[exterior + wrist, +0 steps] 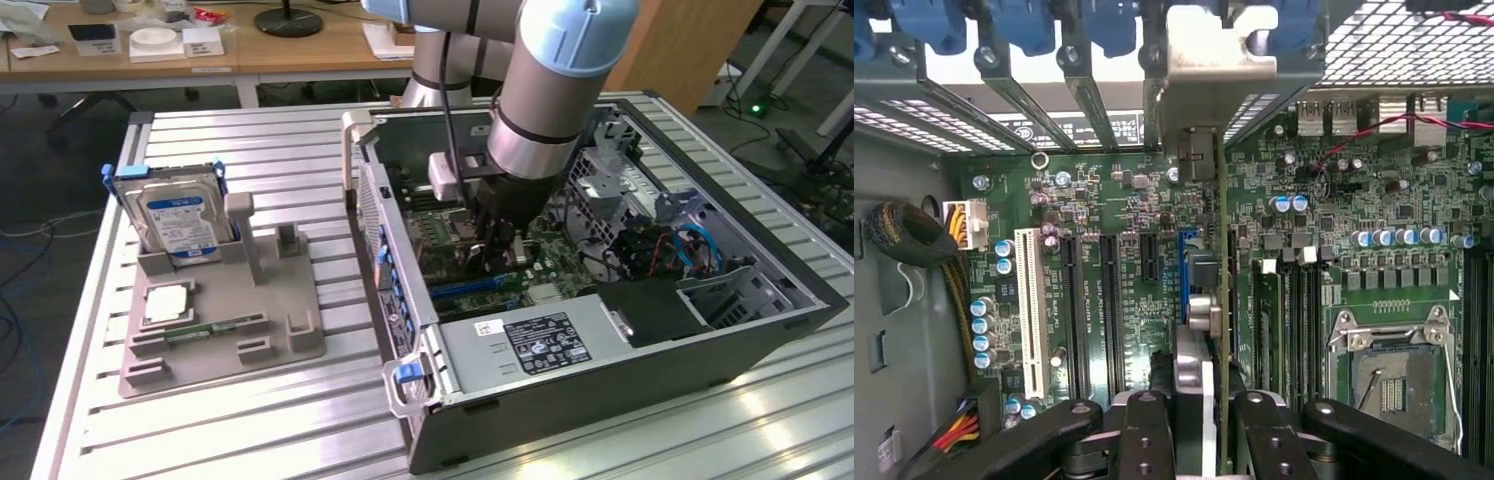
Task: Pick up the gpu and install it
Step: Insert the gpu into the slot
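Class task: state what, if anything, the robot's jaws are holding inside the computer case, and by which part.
The gripper holds the gpu edge-on, clamped by the card's upper edge, above the motherboard.

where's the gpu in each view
Exterior view: the gpu hangs under the gripper, inside the open computer case, over the motherboard.
Wrist view: the gpu stands edge-on down the middle, its pale bracket at the case's rear wall, the gripper clamped on it.
Shared landmark: the blue slot on the green motherboard.
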You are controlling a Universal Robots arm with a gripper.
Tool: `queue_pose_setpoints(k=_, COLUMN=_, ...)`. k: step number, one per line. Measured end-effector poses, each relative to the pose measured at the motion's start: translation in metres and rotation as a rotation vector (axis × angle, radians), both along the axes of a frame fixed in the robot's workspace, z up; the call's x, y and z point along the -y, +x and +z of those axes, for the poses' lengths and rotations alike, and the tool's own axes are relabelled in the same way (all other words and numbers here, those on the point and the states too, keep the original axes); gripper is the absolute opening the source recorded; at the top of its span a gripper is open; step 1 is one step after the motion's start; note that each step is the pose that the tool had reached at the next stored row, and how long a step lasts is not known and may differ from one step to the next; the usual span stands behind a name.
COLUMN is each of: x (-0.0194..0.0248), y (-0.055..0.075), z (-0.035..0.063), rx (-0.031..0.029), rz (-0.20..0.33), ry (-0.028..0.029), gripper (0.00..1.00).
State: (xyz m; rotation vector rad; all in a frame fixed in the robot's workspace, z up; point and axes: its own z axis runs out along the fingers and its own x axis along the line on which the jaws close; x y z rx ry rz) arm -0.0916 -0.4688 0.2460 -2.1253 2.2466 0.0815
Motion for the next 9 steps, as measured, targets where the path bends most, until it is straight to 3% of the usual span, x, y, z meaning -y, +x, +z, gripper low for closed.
queue_pose_setpoints(k=9, x=0.0000, y=-0.0024, z=-0.0020, rx=0.0000, rz=0.011, ry=0.0006, gripper=0.28)
